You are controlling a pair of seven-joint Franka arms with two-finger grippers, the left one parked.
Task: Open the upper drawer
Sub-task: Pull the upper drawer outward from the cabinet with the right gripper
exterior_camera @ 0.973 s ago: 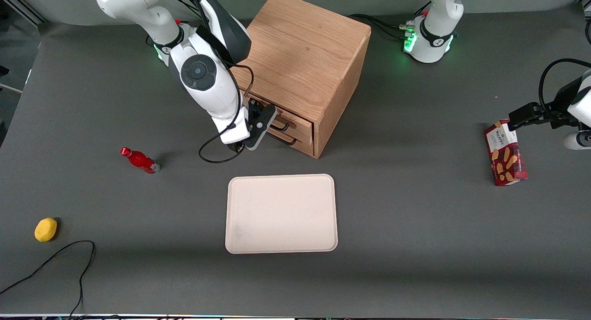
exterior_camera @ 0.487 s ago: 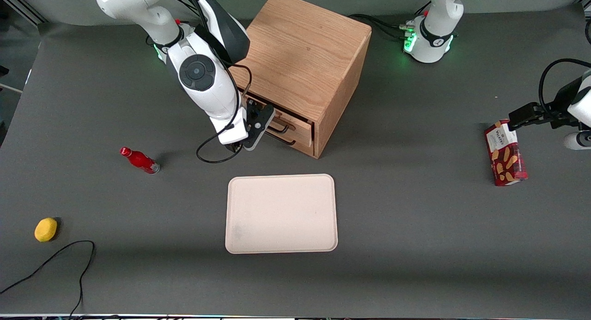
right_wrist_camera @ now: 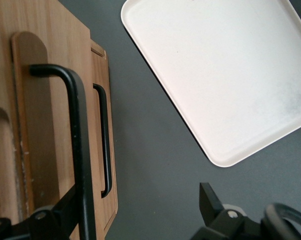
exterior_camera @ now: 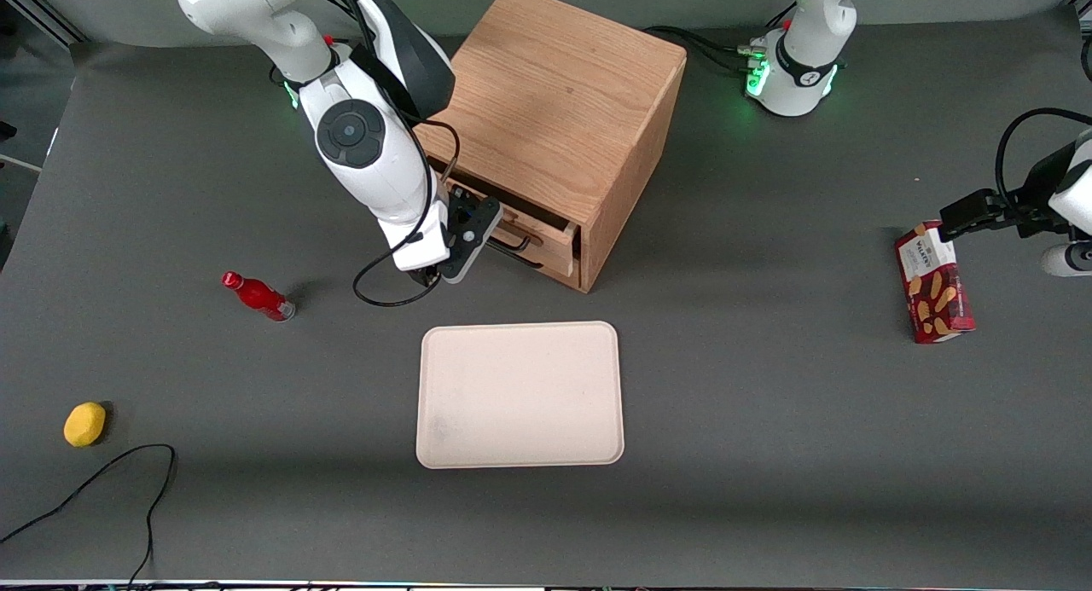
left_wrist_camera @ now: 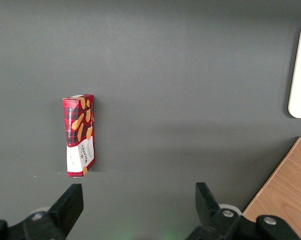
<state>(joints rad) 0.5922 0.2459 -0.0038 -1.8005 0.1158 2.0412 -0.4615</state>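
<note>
The oak cabinet (exterior_camera: 554,88) stands mid-table with its drawers facing the tray. The upper drawer (exterior_camera: 546,224) sticks out a little from the cabinet front. In the right wrist view its front (right_wrist_camera: 45,125) overlaps the bottom drawer (right_wrist_camera: 112,150). Its long black bar handle (right_wrist_camera: 80,140) runs past one finger (right_wrist_camera: 60,215). My right gripper (exterior_camera: 486,231) is at the upper drawer's front with its jaws wide apart, the handle lying inside the gap close to that finger (right_wrist_camera: 138,197). The other finger (right_wrist_camera: 208,200) hangs over bare table.
A cream tray (exterior_camera: 520,395) lies nearer the front camera than the cabinet. A red bottle (exterior_camera: 258,296), a yellow lemon (exterior_camera: 84,424) and a loose cable (exterior_camera: 128,489) lie toward the working arm's end. A red cookie box (exterior_camera: 934,284) lies toward the parked arm's end.
The right arm and gripper have shifted away from the cabinet front toward the working arm's end. The upper drawer has slid out a little with them.
</note>
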